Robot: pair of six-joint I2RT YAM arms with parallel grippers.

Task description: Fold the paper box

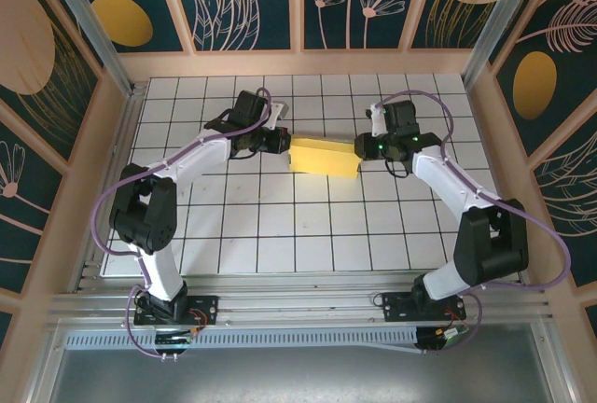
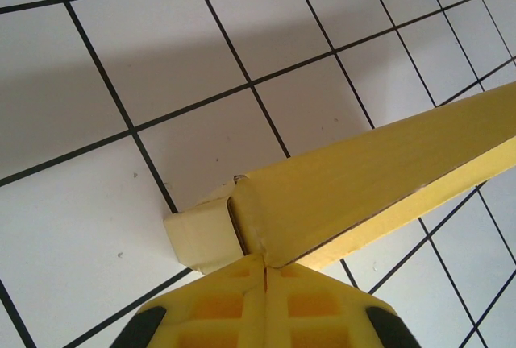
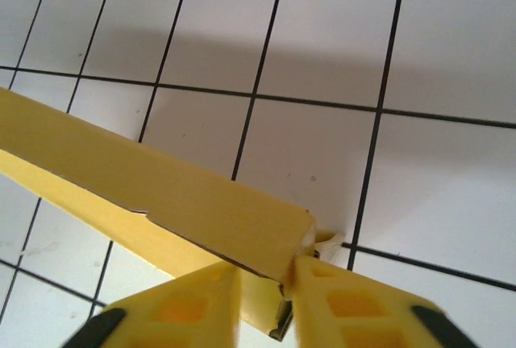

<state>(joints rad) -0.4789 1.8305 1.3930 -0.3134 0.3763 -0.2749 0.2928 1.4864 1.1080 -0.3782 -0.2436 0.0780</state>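
Two arms are counted at the near edge of the counter (image 1: 280, 235), the left arm (image 1: 154, 226) and the right arm (image 1: 485, 235), each with one pincer. Between their bases and the work, several rows of bare white tiles are left free.

Beyond these rows one paper box (image 1: 325, 156) is seen. It is a long flat yellow shape, stretched across between the two pincers near the middle of the counter. In both wrist views a shadow is thrown under it on the tiles.

The left pincer (image 1: 280, 139) is closed on the left end of the box. Its fingers (image 2: 218, 304) are pressed together, and the lower corner of the box is pinched at their seam, beside one small paler end flap (image 2: 197, 235). The right pincer (image 1: 366, 148) stands a little open: its fingers are parted, and the right end of the box sits in the gap.

Behind the box about two more rows of tiles are free, up to the far wall (image 1: 298, 60). The counter is closed in by wooden walls on the left, right and far sides.
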